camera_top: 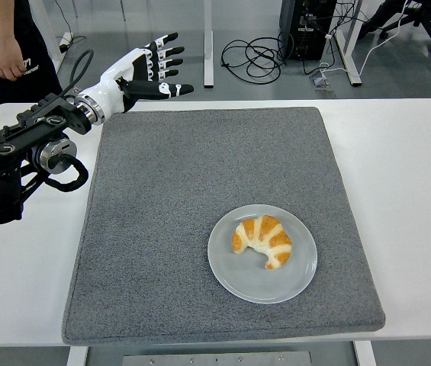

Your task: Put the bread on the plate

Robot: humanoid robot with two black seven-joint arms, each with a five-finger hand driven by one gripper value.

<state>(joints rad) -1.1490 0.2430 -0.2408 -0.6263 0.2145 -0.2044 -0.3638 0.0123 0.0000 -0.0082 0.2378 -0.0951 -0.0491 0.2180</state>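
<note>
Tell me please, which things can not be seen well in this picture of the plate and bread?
- Right robot hand: not in the head view at all.
- Underside of the croissant: hidden against the plate.
- Person: cut off by the top and left edges; only torso and one hand show.
- Left arm beyond the left robot hand: cut off by the left edge.
</note>
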